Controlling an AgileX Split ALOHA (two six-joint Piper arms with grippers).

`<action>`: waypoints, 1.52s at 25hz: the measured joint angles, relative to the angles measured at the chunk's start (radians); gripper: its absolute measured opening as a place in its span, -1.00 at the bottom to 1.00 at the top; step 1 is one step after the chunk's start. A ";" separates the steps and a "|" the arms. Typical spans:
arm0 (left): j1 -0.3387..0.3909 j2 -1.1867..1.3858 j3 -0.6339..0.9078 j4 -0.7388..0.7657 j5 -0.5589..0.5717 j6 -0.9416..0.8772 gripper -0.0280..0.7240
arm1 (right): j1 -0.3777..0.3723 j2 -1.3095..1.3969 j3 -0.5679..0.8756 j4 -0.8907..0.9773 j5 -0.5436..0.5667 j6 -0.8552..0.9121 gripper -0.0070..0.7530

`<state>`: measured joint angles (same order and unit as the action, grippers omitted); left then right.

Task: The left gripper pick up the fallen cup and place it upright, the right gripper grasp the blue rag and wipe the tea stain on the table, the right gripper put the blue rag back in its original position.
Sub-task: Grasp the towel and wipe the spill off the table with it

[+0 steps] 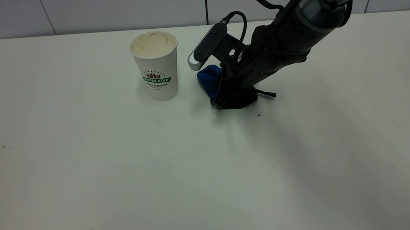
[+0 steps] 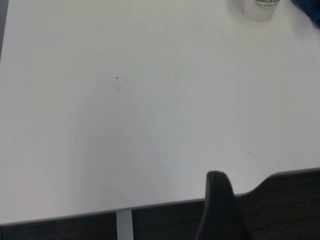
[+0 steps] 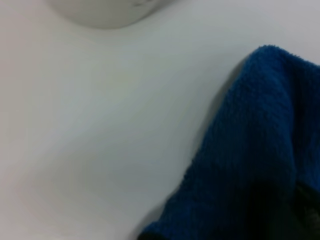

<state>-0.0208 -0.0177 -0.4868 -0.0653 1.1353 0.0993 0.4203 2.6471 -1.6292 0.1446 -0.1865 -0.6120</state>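
One cup (image 1: 156, 70) stands upright on the table (image 1: 88, 163); first step looks done. Just right of the cup, the right gripper (image 1: 230, 99) presses one blue rag (image 1: 208, 79) to the surface, jaws apparently clamped on it. No tea stain visible; wiping likely under way, return pending. Left gripper (image 2: 220, 210) parked off the near edge, well away from the cup; jaw state can't be told.

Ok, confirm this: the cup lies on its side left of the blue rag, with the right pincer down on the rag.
Not quite: the cup stands upright, mouth up, as the exterior view shows. It is left of the blue rag, and the right pincer is down on the rag.
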 joint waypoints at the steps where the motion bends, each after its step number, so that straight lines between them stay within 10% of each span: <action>1: 0.000 0.000 0.000 0.000 0.000 0.000 0.47 | -0.007 0.009 -0.014 0.000 -0.009 0.000 -0.85; 11: 0.000 0.000 0.000 0.000 0.001 0.000 0.47 | -0.146 0.030 -0.059 0.001 0.051 0.000 -0.85; 30: 0.000 0.000 0.000 0.000 0.001 0.000 0.47 | -0.381 -0.089 -0.058 -0.044 0.772 0.251 -0.85; 38: 0.000 0.000 0.000 0.000 0.001 0.000 0.47 | -0.365 -0.171 -0.037 -0.072 0.910 0.326 -0.21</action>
<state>-0.0208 -0.0177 -0.4868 -0.0653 1.1362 0.0993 0.0558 2.4763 -1.6660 0.0722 0.7238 -0.2855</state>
